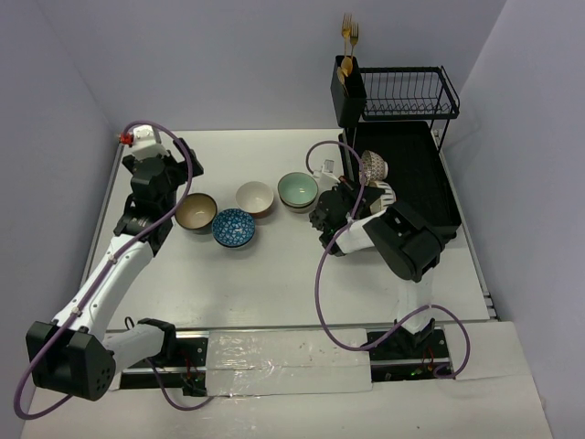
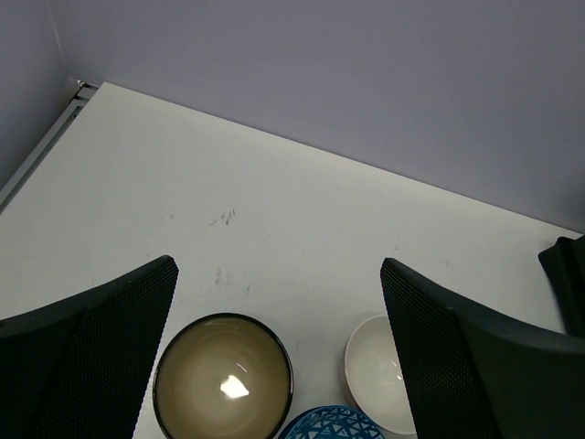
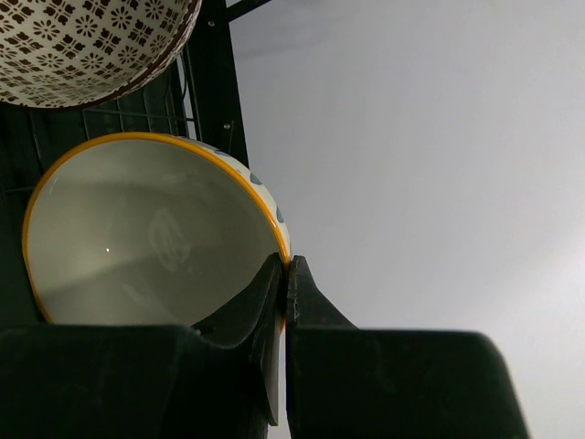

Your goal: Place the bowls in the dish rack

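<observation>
While clamped narrow on the rim of the orange-rimmed bowl, one finger inside and one outside, holds it on edge at the left side of the dish rack with the right claw. Shows the pale hollow to the wrist camera, blue spots on the outer wall. Just above it in that view, against the rack's black wires, the brown-white patterned bowl.

Spread wide and gripping nothing above the tabletop: the left claw. Below the gap between its fingers, the tan dark-rimmed bowl; beside that, the white bowl, partly hidden by one finger; at the bottom edge, a sliver of the blue patterned bowl. From above, nearest the rack in the loose row on the tabletop, the mint green bowl.
</observation>
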Robot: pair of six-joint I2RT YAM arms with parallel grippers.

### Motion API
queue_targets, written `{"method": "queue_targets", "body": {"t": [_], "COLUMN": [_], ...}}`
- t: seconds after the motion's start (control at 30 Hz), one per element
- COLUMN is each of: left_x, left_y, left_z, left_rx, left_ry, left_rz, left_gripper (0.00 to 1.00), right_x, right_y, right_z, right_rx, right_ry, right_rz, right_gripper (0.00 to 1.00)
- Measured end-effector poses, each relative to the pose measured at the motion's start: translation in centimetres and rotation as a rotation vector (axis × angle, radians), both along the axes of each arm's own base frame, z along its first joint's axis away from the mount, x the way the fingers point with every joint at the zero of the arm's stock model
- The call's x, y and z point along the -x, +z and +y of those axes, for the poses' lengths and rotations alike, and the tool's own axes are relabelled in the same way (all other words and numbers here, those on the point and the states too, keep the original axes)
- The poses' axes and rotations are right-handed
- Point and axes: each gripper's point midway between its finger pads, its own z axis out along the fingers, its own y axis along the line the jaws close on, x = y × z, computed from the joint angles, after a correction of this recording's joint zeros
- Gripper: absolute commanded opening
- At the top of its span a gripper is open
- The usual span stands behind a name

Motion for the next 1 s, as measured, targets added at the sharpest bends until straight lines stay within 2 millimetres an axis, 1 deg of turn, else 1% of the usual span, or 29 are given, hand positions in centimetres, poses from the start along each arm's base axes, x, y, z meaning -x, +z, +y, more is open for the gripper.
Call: {"method": "queue_targets", "body": {"t": [0.3,0.63,0.8,0.97,1.0], "left_x": [0.0,-0.1,-0.1,-0.1,-0.1], "left_y": [-0.1,0.2,0.2,0.1,0.1], "left_z": [0.1,0.1,0.1,0.1,0.1], "left_rx": [-0.016,-0.016,-0.02,-0.022,-0.022], "left_ry": [0.002,0.001,0.0,0.0,0.0], "left_rz": [0.0,-0.014,-0.013,-0.013,-0.012], "left_gripper": [0.99,0.99,0.99,0.99,0.99], "right_x": [-0.3,-0.4,-0.5,-0.3,-0.3], "right_y": [-0.1,-0.3,-0.8,-1.2,-1.4], "right_z": [0.0,-0.8,-0.5,0.2,0.4], "right_rx": [0.0,0.001,0.012,0.025,0.028], "right_ry": [-0.005,-0.032,-0.027,-0.016,-0.012], "right_rz": [0.0,0.003,0.018,0.037,0.042], "right_gripper": [0.0,0.0,0.0,0.0,0.05]}}
